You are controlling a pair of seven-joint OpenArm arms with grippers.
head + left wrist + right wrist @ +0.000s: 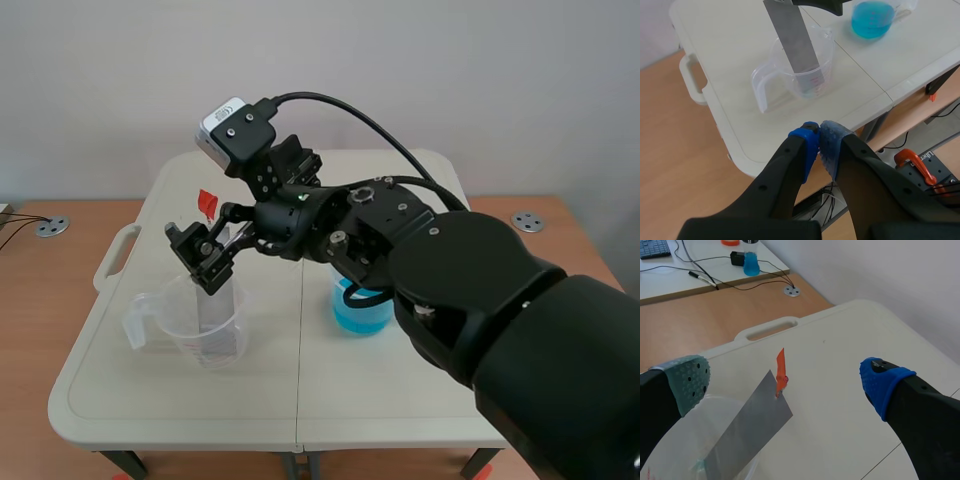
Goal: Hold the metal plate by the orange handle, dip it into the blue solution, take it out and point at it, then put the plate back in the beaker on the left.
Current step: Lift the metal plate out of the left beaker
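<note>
The right claw (pixel 785 385) is released: its grey-green and blue pads stand wide apart, with the orange handle (pixel 781 372) between them and touching neither. The handle tops the metal plate (pixel 747 427), which leans tilted inside the clear beaker (pixel 205 330), its lower end down in the cup. In the scene view this beaker sits at the lower left of the cream tabletop (pixel 300 400), its handle turned toward the left edge of the frame. The right arm comes in from the lower right and reaches past the middle to hang over it. The beaker of blue solution (pixel 362 312) stands just right of centre, well apart from the clear one and partly hidden by the arm. The left claw (pixel 819 137) is clenched on nothing, its blue pads pressed together, with the clear beaker and plate ahead of it.
</note>
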